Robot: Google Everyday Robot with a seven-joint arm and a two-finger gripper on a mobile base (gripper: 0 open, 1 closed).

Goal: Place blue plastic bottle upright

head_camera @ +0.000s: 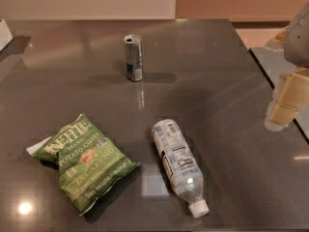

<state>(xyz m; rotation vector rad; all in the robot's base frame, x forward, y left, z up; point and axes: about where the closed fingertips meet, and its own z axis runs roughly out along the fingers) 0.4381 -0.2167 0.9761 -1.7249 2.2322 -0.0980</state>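
The blue plastic bottle (pixel 177 163) lies on its side on the dark grey table (pixel 217 71), near the front centre. Its white cap points toward the front right and its printed label faces up. My gripper (pixel 285 108) hangs at the right edge of the view, above the table's right side. It is well to the right of the bottle and a little farther back, and it holds nothing.
A slim silver-blue drink can (pixel 133 58) stands upright at the back centre. A green Kettle chips bag (pixel 86 161) lies at the front left. The table's right edge (pixel 277 95) runs diagonally under my gripper. A white object (pixel 4 33) sits at the far left.
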